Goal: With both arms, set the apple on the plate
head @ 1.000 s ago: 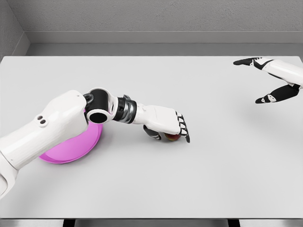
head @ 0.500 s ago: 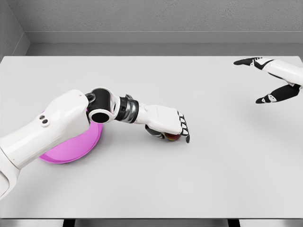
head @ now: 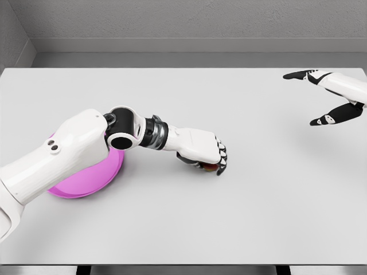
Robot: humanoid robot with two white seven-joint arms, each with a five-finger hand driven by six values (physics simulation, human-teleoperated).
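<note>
A dark red apple (head: 210,167) lies on the table just right of centre, almost wholly covered by my left hand (head: 209,163). Its fingers (head: 221,159) curl down over the apple's far side and the thumb wraps under the near side, so the hand is shut on the fruit. The pink plate (head: 89,183) sits at the left, partly hidden under my left forearm. My right hand (head: 321,97) hovers at the far right edge of the table, fingers spread and holding nothing.
The grey table (head: 189,223) runs to a front edge near the bottom of the view. A grey wall (head: 183,23) stands behind it.
The left hand's fingers have curled further down around the apple, closing the grasp. The right arm has not moved.
</note>
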